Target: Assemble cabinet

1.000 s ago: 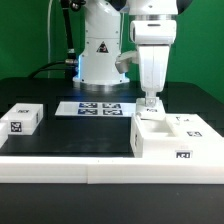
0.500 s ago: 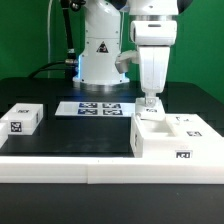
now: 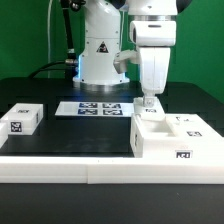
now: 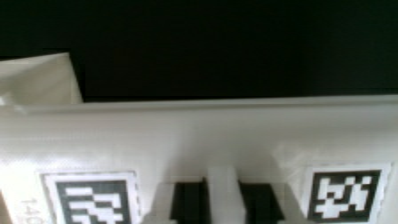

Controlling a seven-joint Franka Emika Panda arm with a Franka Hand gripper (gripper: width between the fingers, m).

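Observation:
The cabinet [image 3: 160, 146] is the large white box at the exterior view's right, with tags on its front and top. My gripper [image 3: 150, 104] points straight down at the cabinet's far left corner, its fingertips at the top edge. In the wrist view a separate white part fills the lower half of the frame, with a tag on either side of my gripper [image 4: 221, 205]. The two dark fingers stand close together with a thin white strip of that part between them. The jaws look shut on that strip.
A small loose white block [image 3: 20, 119] with two tags lies at the exterior view's left. The marker board [image 3: 97, 108] lies flat at the back centre, before the arm's base. A white ledge [image 3: 90, 172] runs along the front of the black table.

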